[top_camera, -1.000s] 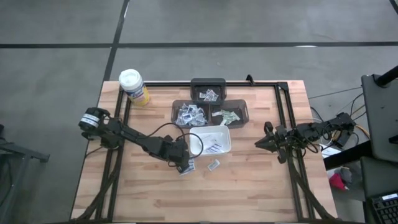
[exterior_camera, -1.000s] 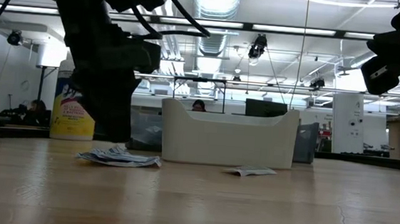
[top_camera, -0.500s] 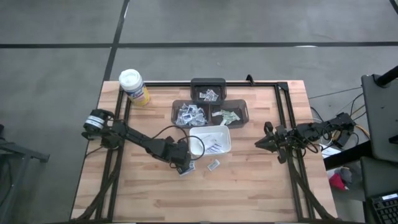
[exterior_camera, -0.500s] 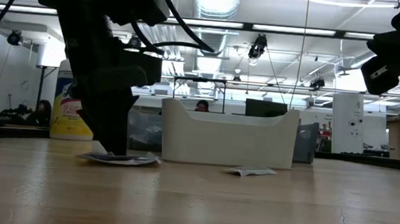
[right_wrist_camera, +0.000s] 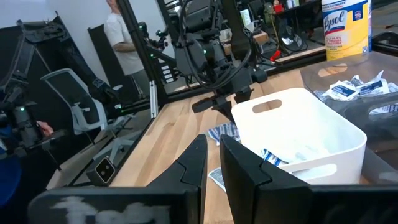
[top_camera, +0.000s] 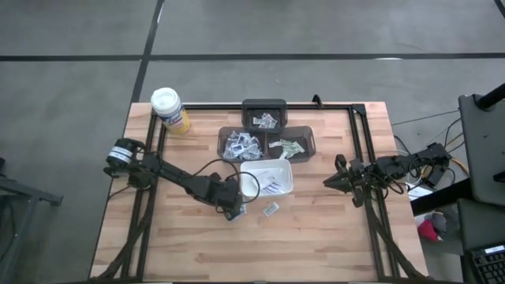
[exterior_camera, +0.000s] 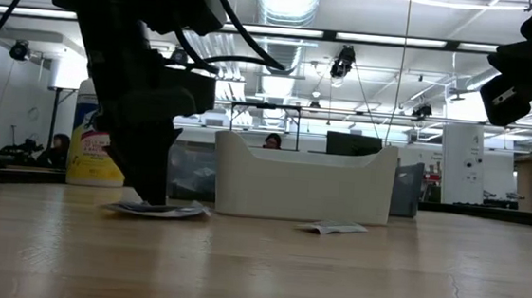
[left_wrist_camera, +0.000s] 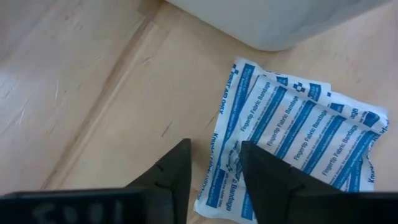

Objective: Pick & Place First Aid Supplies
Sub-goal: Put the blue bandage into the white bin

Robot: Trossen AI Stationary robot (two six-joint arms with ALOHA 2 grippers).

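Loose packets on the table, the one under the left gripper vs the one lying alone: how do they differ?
The bandage packet lies at the white tray's corner with the left gripper down over its edge; the lone packet lies clear of both grippers, in front of the tray. The bandage packet looks larger, blue-striped. Both lie flat on the wooden table, outside the tray.

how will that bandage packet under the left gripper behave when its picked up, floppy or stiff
Probably floppy: the fingertip bandage packet lies flat with a wrinkled, wavy edge, so it may droop from the left gripper. Likely very light, being thin paper. It seems to overlap a second packet, so the two could lift or slide together on the wooden table.
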